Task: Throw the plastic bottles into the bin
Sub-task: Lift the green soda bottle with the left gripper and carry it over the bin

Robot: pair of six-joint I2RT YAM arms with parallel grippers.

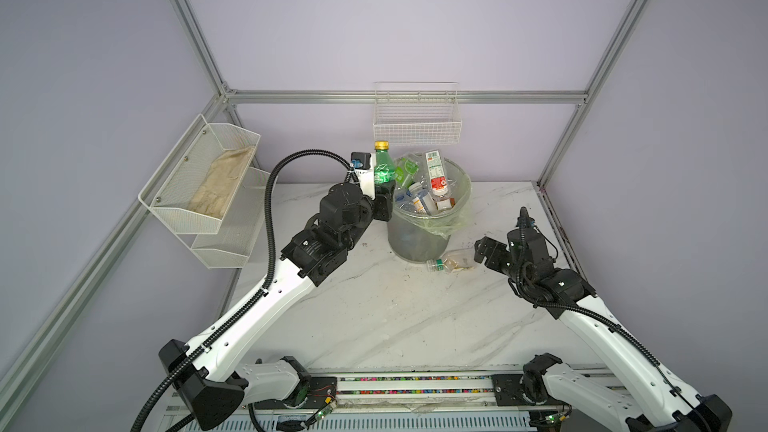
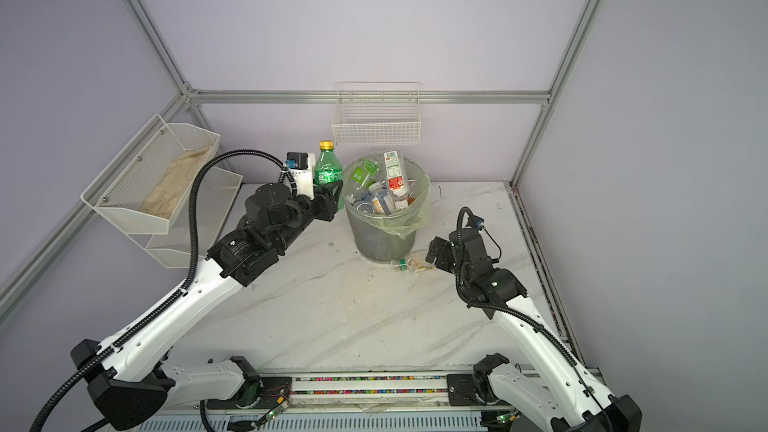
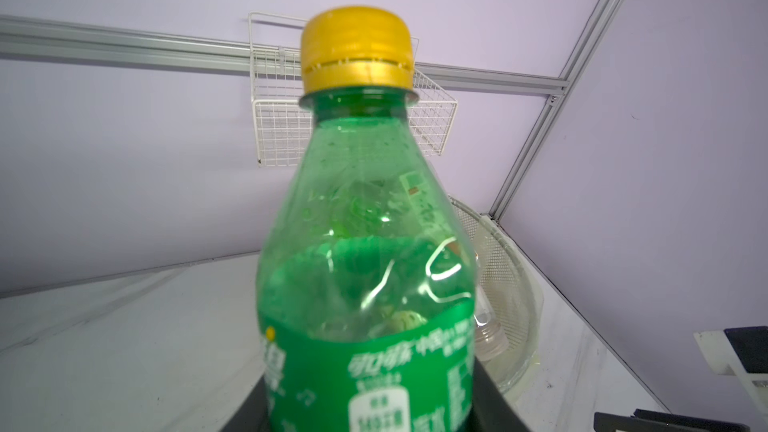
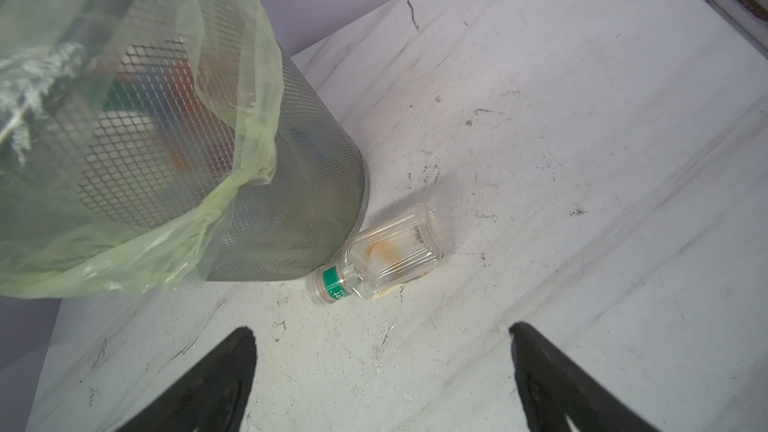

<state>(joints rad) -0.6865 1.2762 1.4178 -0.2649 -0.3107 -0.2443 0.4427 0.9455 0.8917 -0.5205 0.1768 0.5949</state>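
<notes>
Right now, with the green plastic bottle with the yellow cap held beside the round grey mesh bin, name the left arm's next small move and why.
Probably shift it sideways over the opening. The left gripper holds the green yellow-capped plastic bottle upright just outside the rim of the round grey mesh bin, so releasing here would likely drop it onto the white marble table.

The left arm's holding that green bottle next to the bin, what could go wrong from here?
The bin is heaped above its rim, so the green bottle in the left gripper may bounce out. The open right gripper could knock the clear bottle by the bin's base away.
</notes>
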